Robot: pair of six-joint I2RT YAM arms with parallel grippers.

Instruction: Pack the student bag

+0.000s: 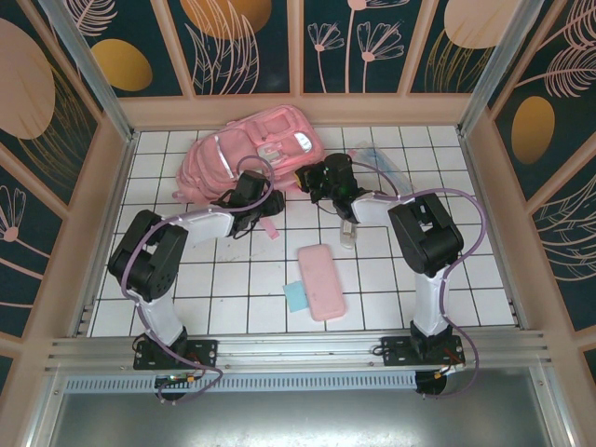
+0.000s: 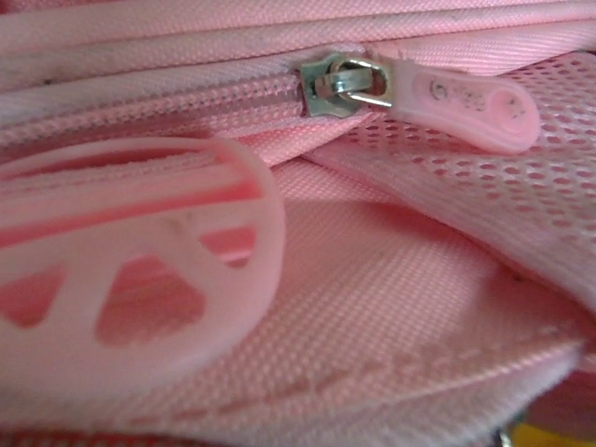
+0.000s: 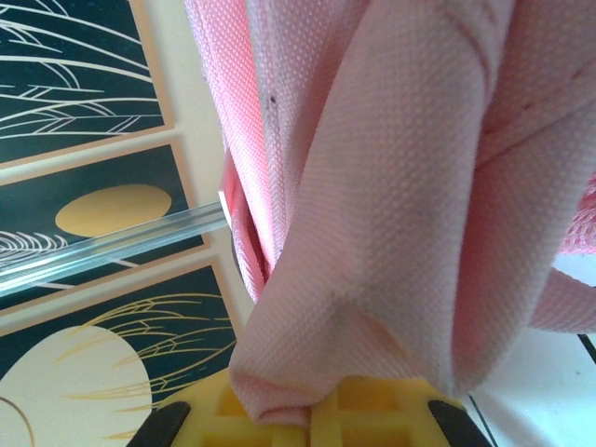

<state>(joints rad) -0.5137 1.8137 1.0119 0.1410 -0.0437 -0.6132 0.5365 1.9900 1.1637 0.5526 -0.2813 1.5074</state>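
Early — pencil case [image 1: 321, 279] lies outside the student bag [image 1: 251, 154]. Right gripper [image 3: 317, 414] pinches bag fabric; left gripper [image 1: 251, 180] at the zipper [image 2: 321, 88] — jaws, cannot tell.

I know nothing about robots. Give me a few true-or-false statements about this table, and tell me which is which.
1. The pink pencil case lies on the table, outside the student bag. True.
2. The bag's zipper pull tab is blue. False: it is pink.
3. The right hand has pink bag fabric bunched in it. True.
4. The student bag sits at the near edge, between the arms' bases. False: it lies at the table's far end.
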